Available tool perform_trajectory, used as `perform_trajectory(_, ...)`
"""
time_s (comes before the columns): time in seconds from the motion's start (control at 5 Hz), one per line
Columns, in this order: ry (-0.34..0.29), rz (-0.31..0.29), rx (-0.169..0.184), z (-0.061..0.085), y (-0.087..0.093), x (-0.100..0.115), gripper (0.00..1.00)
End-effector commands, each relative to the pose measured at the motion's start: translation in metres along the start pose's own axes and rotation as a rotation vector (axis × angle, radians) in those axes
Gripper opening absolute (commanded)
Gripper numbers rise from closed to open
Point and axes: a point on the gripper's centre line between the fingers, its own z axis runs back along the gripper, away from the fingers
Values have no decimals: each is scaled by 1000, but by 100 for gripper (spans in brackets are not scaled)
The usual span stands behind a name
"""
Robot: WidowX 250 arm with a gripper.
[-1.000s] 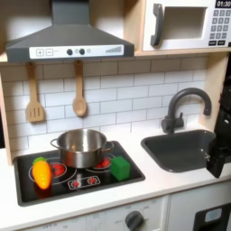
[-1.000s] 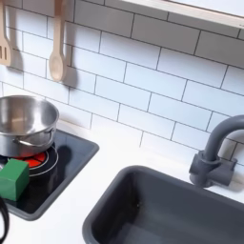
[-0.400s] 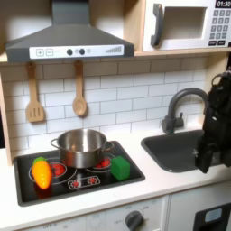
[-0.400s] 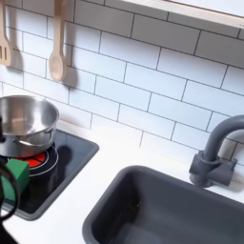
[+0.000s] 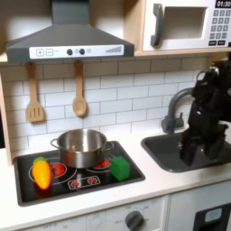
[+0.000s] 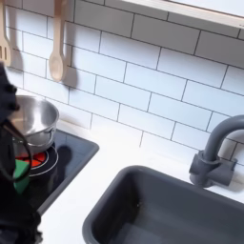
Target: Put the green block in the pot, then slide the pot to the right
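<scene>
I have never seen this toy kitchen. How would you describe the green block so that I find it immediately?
Look at the black stovetop on the white counter, at the first exterior view's left of the sink. The green block sits on the stovetop's front right corner, just beside the steel pot. It is a small, bright green cube, unlike the orange-and-yellow toy vegetable at the stovetop's left edge.

Black stovetop point(image 5: 90, 185) under pot point(image 5: 81, 147), green block point(image 5: 120, 168), toy vegetable point(image 5: 41, 172).
</scene>
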Motion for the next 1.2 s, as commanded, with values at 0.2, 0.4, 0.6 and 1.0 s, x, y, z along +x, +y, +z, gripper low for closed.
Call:
perform_trajectory(0.2,-12,54,23,-6,26,38,100)
perform_trajectory(0.4,-12,57,30,-8,33,47,100)
perform_trajectory(0.6,-14,80,36,-11,41,56,100)
perform_trajectory(1.0,-17,123,27,-17,50,74,100)
